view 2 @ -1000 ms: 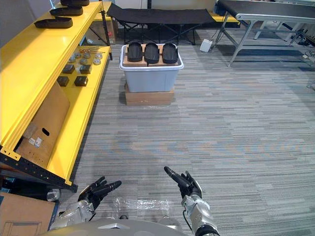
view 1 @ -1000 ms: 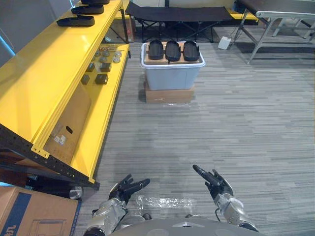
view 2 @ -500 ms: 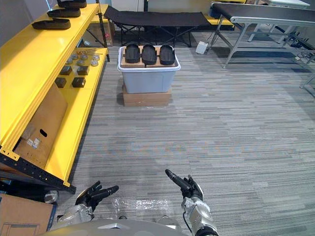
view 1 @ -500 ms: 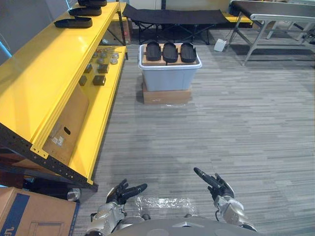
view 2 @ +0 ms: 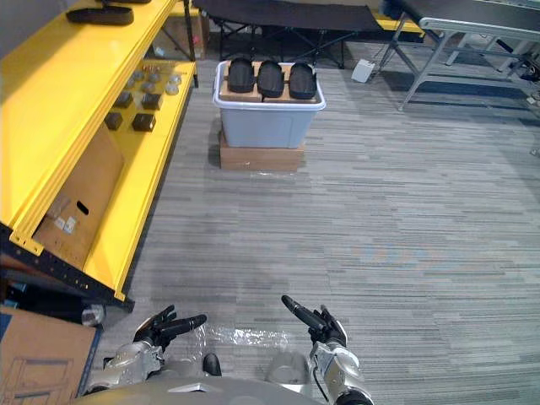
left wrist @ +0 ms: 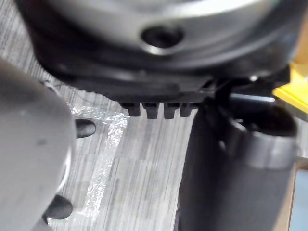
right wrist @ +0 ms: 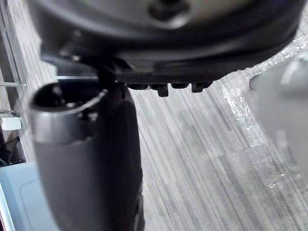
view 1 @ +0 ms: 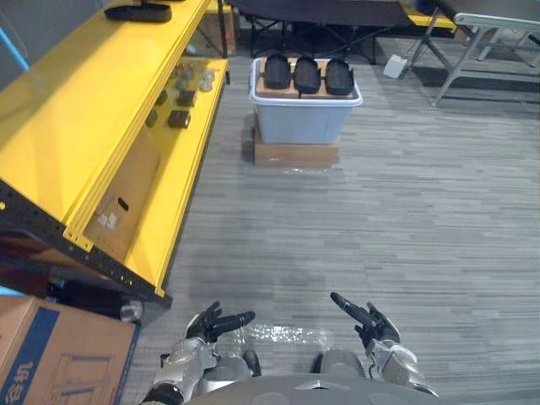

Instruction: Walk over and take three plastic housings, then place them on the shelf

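Three black plastic housings [view 1: 306, 74] lie side by side on cardboard on top of a pale grey bin [view 1: 304, 122], far ahead on the floor. More black housings rest on the top of the yellow shelf [view 1: 76, 110] at the left. My left hand [view 1: 213, 325] is low near my body, fingers straight, holding nothing. My right hand [view 1: 364, 317] is likewise low at the right, fingers extended and empty. Both hands are well short of the bin.
The bin stands on a flat cardboard box [view 1: 295, 155]. Small dark and silver parts [view 1: 181, 89] lie on the shelf's lower level. A brown carton [view 1: 51, 350] sits at the lower left. A black cot [view 2: 278, 17] and a metal table [view 2: 472, 21] stand at the back.
The whole scene has shifted up and grown slightly: the camera has moved toward the bin. Both hands stay low, straight-fingered and empty.
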You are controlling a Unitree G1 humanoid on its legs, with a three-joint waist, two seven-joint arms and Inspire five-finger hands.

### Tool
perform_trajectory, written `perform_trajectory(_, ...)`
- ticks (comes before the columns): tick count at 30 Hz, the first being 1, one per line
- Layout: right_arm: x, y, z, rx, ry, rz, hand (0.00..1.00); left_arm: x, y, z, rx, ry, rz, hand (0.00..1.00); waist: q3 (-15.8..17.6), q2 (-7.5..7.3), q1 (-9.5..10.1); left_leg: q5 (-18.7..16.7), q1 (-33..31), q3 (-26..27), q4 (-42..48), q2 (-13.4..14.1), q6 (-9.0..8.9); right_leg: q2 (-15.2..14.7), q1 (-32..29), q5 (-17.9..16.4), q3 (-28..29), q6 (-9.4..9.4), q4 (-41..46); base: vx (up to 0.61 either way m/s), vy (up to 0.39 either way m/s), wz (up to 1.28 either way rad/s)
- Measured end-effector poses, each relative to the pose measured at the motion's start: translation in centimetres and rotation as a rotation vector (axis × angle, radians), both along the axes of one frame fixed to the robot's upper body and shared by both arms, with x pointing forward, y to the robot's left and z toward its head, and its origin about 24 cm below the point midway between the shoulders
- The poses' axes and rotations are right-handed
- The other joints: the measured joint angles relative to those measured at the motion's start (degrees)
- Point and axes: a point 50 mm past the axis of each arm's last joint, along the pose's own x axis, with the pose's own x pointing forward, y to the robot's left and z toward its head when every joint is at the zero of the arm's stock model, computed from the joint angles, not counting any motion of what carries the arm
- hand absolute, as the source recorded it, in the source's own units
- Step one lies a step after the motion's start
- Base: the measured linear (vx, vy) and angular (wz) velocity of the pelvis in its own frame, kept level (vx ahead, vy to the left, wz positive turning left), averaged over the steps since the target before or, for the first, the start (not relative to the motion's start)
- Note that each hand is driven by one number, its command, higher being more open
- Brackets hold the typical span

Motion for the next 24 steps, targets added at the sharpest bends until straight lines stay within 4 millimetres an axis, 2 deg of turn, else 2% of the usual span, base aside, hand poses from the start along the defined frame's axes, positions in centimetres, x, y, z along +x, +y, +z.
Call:
perform_trajectory(1, -0.1, 0.0, 0.0, 0.014, -0.004, -0.01, 1.0, -0.4, 0.4, -0.2, 0.021, 0.03, 0.012, 1.0, 0.45, 0.18, -0.07, -1.46, -0.09, -0.4, 2.16, 1.27, -0.1, 2.11, -2.01, -2.02, 1.49, -0.15, 0.85, 0.04, 0.052, 0.16)
perform_trajectory(3, -1.1, 0.1, -0.3, 0.018, 0.014, -0.016, 1.0, -0.9, 0.7, -0.4, 0.034, 0.062, 0.022, 1.0, 0.4, 0.11, -0.16, -2.3, 0.12, -1.3, 2.83, 2.07, -0.43, 4.93, -1.83, -3.33, 1.33, 0.35, -6.51, 0.09, 0.023, 0.24)
perform_trajectory(4, -2.1, 0.3, -0.6, 0.019, 0.032, -0.024, 1.0, -1.0, 0.8, -0.4, 0.033, 0.073, 0.02, 1.0, 0.24, -0.19, -0.21, -2.54, 0.37, -2.04, 2.65, 2.01, -1.08, 6.83, -0.97, -2.91, 1.31, 0.84, -16.04, 0.23, -0.001, 0.31)
perform_trajectory(5, -3.0, 0.3, -0.9, 0.01, 0.056, -0.03, 1.0, -1.0, 0.8, -0.5, 0.028, 0.08, 0.016, 1.0, 0.2, -0.34, -0.15, -2.81, 0.59, -2.27, 2.64, 1.7, -2.05, 8.25, -0.42, -1.73, 1.2, 2.11, -24.96, 0.26, -0.012, 0.24)
perform_trajectory(6, -3.3, 0.3, -1.0, 0.007, 0.064, -0.041, 1.0, -1.1, 0.8, -0.5, 0.032, 0.083, 0.011, 1.0, 0.15, -0.4, -0.19, -3.15, 0.74, -2.31, 2.69, 1.42, -2.52, 8.65, -0.5, -1.08, 1.18, 2.32, -28.67, 0.27, -0.026, 0.1)
perform_trajectory(8, -4.2, 0.0, -1.2, -0.002, 0.086, -0.06, 1.0, -1.1, 0.8, -0.5, 0.061, 0.088, -0.025, 1.0, 0.12, -0.57, -0.44, -4.94, 2.49, -2.54, 2.74, 0.31, -3.26, 8.97, -0.41, 0.82, 1.1, 1.59, -35.81, 0.29, -0.046, 0.04)
perform_trajectory(10, -5.2, -0.1, -1.4, 0.006, 0.105, -0.065, 1.0, -1.5, 0.9, -0.6, 0.076, 0.097, -0.032, 1.0, 0.12, -0.08, -0.4, -7.59, 5.24, -2.61, 2.99, 0.04, -4.73, 9.04, 0.01, 0.97, 1.42, 0.85, -35.74, 0.46, -0.136, 0.02)
perform_trajectory(11, -5.7, -0.1, -1.5, 0.008, 0.119, -0.071, 1.0, -2.0, 0.9, -0.8, 0.078, 0.109, -0.021, 1.0, -0.49, 0.81, -0.98, -10.23, 6.75, -2.72, 4.16, 1.22, -6.43, 9.85, 0.42, 0.06, 1.39, -0.63, -33.4, 0.43, -0.172, 0.11)
perform_trajectory(12, -6.0, -0.7, -1.5, 0.004, 0.126, -0.086, 1.0, -3.1, 0.6, -1.1, 0.064, 0.135, 0.016, 1.0, -1.92, 3.19, -2.12, -13.21, 7.79, -2.63, 5.83, 4.32, -10.39, 12.18, 0.82, -0.96, 0.72, -2.36, -30.69, 0.52, -0.186, 0.14)
perform_trajectory(13, -6.3, -1.2, -1.5, -0.009, 0.129, -0.078, 1.0, -4.4, 0.5, -1.5, 0.046, 0.157, 0.058, 1.0, -3.5, 4.45, -2.56, -13.62, 7.13, -2.46, 10.44, 6.53, -13.26, 13.63, 1.85, -1.42, 0.15, -2.93, -30.36, 0.47, -0.143, 0.12)
perform_trajectory(14, -6.2, -1.3, -1.4, -0.015, 0.126, -0.073, 1.0, -4.5, 0.7, -1.5, 0.038, 0.151, 0.084, 1.0, -3.85, 4.18, -2.6, -13.43, 4.71, -2.54, 16.54, 7.7, -13.57, 13.82, 2.55, 0.15, -0.3, -3.15, -30.28, 0.67, -0.271, 0.15)
perform_trajectory(15, -6.1, -1.9, -1.3, -0.043, 0.122, -0.051, 1.0, -4.1, 0.6, -1.5, 0.023, 0.133, 0.114, 1.0, -3.64, 5.77, -2.58, -10.27, -0.94, -1.74, 32.87, 12.33, -14.77, 16.04, 5.09, 1.45, -1.15, -6.21, -30.49, 0.54, -0.243, 0.09)
perform_trajectory(17, -5.4, -2.3, -1.0, -0.058, 0.103, -0.041, 1.0, -3.7, 0.1, -1.4, -0.009, 0.112, 0.145, 1.0, -2.47, 7.67, -1.32, -2.52, -6.55, -2.43, 46.49, 16.65, -11.8, 18.86, 9.79, 0.1, -0.55, -8.17, -33.41, 0.62, -0.212, -0.14)
perform_trajectory(18, -4.4, -2.5, -0.8, -0.069, 0.082, -0.039, 1.0, -3.0, -0.1, -1.2, -0.017, 0.075, 0.147, 1.0, -1.29, 7.33, -1.18, -4.51, -9.4, -3.97, 49.77, 15.66, -11.92, 19.02, 13.59, -0.53, -0.18, -8.83, -34.74, 0.67, -0.159, -0.31)
perform_trajectory(19, -3.5, -2.4, -0.7, -0.07, 0.058, -0.033, 1.0, -2.4, -0.1, -1.0, -0.02, 0.045, 0.142, 1.0, -0.65, 6.28, -0.79, -6.6, -12.09, -5.39, 47.74, 12.3, -12.12, 18.3, 16.71, -1.23, 1.01, -9.31, -36.48, 0.53, -0.108, -0.36)
perform_trajectory(20, -3.0, -2.3, -0.5, -0.073, 0.038, -0.028, 1.0, -2.0, -0.1, -0.8, -0.024, 0.023, 0.137, 1.0, -0.38, 5.81, -0.19, -7.39, -13.36, -5.67, 44.92, 10.31, -12.03, 17.89, 18.05, -1.32, 1.85, -9.42, -37.41, 0.47, -0.062, -0.66)
perform_trajectory(21, -1.7, -2.0, -0.1, -0.076, -0.005, -0.022, 1.0, -1.2, -0.3, -0.3, -0.029, -0.029, 0.134, 1.0, 0.03, 5.14, 0.87, -7.59, -15.57, -5.8, 36.16, 7.17, -11.64, 17.17, 20.12, -1.32, 4.14, -9.43, -39.26, 0.43, 0.003, -0.9)
perform_trajectory(22, -0.4, -1.9, 0.4, -0.081, -0.049, -0.011, 1.0, -0.4, -0.5, 0.2, -0.036, -0.079, 0.138, 1.0, 0.22, 4.94, 1.93, -6.43, -17.75, -6.81, 25.15, 4.42, -11.36, 16.75, 21.48, -1.68, 6.14, -9.18, -40.74, 0.4, 0.027, -0.94)
perform_trajectory(23, 0.2, -1.8, 0.6, -0.084, -0.069, -0.004, 1.0, 0.0, -0.7, 0.5, -0.039, -0.103, 0.136, 1.0, 0.21, 4.99, 2.25, -4.83, -18.77, -7.73, 19.84, 3.56, -11.46, 16.68, 21.78, -2.38, 7.23, -8.5, -41.03, 0.36, 0.074, -0.9)
perform_trajectory(24, 1.2, -1.8, 1.1, -0.097, -0.099, 0.015, 1.0, 0.6, -1.1, 0.8, -0.048, -0.136, 0.137, 1.0, 0.63, 6.09, 2.6, -0.55, -19.94, -10.26, 10.68, 3.26, -12.07, 17.45, 22.97, -4.05, 8.87, -7.1, -41.15, 0.32, 0.135, -0.81)
